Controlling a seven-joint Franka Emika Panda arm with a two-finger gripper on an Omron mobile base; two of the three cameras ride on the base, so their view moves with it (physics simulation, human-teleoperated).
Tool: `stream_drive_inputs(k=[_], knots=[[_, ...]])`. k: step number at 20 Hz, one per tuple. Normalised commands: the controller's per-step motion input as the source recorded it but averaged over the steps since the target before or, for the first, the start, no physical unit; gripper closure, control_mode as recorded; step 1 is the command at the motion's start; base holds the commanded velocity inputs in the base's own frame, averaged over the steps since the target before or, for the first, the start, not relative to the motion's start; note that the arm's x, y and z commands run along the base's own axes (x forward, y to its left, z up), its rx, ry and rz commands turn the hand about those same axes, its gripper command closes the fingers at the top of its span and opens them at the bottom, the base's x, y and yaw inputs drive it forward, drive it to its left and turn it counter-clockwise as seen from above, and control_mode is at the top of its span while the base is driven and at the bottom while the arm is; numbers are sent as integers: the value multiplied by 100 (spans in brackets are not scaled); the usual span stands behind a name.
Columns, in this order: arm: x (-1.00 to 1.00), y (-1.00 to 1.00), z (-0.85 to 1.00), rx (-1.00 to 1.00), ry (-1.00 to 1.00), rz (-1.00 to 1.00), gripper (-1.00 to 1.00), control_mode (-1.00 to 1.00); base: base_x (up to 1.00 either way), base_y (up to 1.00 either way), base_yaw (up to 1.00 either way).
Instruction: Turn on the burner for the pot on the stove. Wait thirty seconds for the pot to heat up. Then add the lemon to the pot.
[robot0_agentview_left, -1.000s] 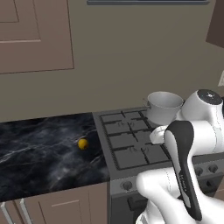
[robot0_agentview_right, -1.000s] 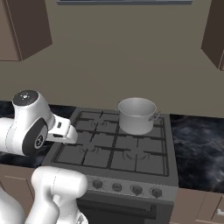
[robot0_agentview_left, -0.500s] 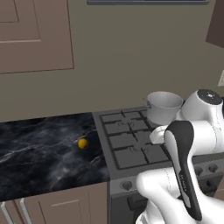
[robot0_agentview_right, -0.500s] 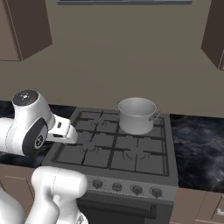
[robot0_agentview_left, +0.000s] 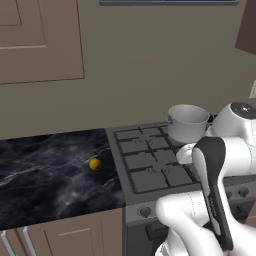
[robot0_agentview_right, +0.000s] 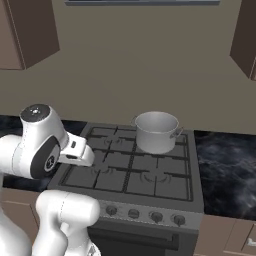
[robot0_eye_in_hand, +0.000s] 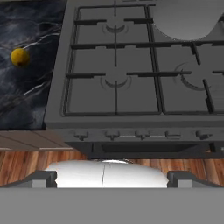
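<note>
Only the arm has moved slightly: hand (robot0_eye_in_hand: 112, 177) released above stove (robot0_eye_in_hand: 131, 111); right base view misses lemon (robot0_agentview_left: 94, 163).

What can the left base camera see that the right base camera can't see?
Left base view alone: the lemon lying on the black marble counter left of the stove, and a pale cabinet door on the wall. Right base view alone: the dark counter on the stove's right side and four of the five front knobs. Both share the stove, the steel pot on a back burner, and the white robot arm.
</note>
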Motion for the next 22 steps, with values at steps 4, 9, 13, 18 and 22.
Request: stream_drive_inputs(k=[4, 9, 13, 18, 22], knots=[[-14, -74, -32, 0, 0, -10, -100, -100, 0, 0, 0], [-13, -65, -30, 0, 0, -9, -100, -100, 0, 0, 0], [-21, -67, -24, 0, 0, -9, -100, -100, 0, 0, 0], [-17, -58, -25, 0, 0, -9, -100, -100, 0, 0, 0], [-25, -60, -42, 0, -1, -7, -100, -100, 0, 0, 0]])
